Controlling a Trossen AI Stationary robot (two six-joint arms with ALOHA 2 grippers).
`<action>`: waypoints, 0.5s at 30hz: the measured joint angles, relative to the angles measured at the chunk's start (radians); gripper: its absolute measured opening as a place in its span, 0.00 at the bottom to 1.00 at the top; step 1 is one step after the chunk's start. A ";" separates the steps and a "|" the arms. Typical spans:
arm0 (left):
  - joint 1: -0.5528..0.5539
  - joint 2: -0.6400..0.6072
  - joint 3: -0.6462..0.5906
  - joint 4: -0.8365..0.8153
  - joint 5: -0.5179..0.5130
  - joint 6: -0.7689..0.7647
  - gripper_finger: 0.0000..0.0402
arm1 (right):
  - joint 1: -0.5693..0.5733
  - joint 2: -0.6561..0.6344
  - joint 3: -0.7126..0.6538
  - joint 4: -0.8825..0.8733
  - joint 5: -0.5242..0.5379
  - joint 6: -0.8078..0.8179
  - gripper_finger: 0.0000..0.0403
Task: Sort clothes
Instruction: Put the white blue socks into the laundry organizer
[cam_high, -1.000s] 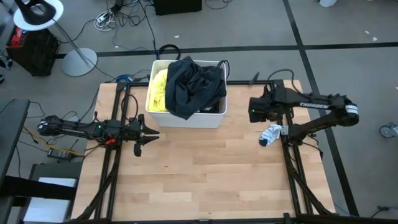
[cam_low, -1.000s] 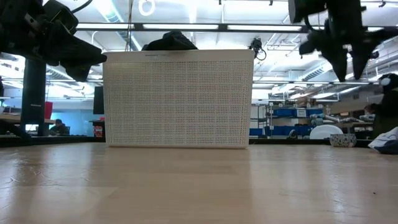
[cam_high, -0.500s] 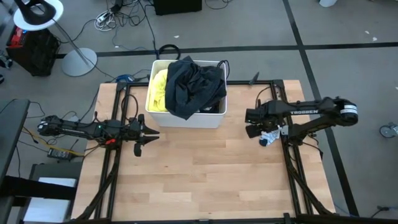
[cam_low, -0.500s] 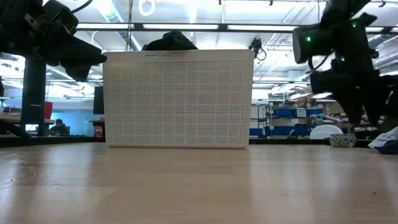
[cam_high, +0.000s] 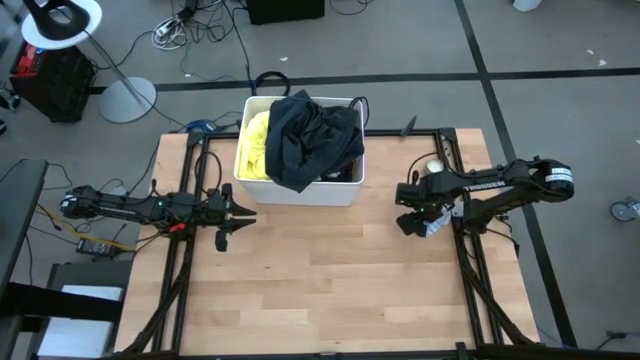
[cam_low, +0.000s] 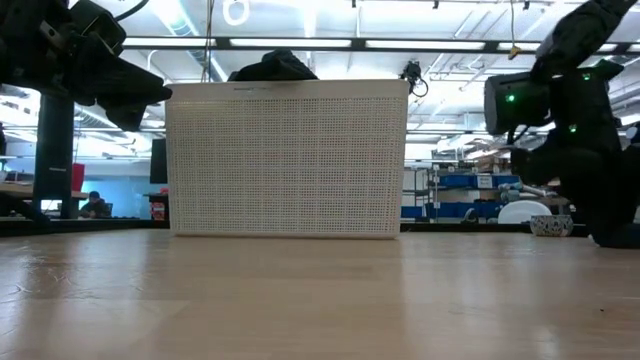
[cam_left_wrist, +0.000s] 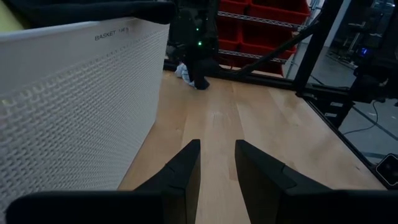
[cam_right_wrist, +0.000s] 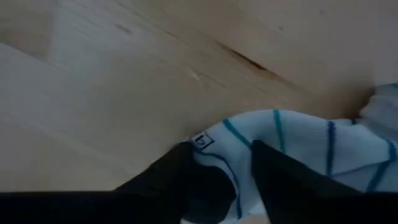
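While the left gripper (cam_high: 236, 212) waits narrowly parted near the table's left edge, the right gripper (cam_high: 418, 226) has dropped onto the white blue-striped sock (cam_high: 432, 226) by the right edge. Its wrist view shows fingers (cam_right_wrist: 283, 180) straddling that sock (cam_right_wrist: 298, 143), so pickup looks imminent.

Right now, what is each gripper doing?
Left gripper: open, empty, beside the white basket.
Right gripper: open, down around the striped sock on the table.

Grey floor (cam_high: 560, 60) with black tape lines (red shelf bins (cam_left_wrist: 261, 25) behind)
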 joint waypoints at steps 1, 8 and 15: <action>0.000 0.000 0.000 0.000 0.000 0.000 0.26 | 0.000 -0.001 -0.008 0.012 -0.006 0.012 0.39; 0.000 0.000 0.000 0.000 -0.038 0.003 0.26 | 0.000 -0.002 0.087 -0.033 0.031 -0.010 0.04; 0.000 0.000 0.000 -0.001 -0.075 0.004 0.26 | -0.005 -0.003 0.390 -0.212 0.250 -0.087 0.02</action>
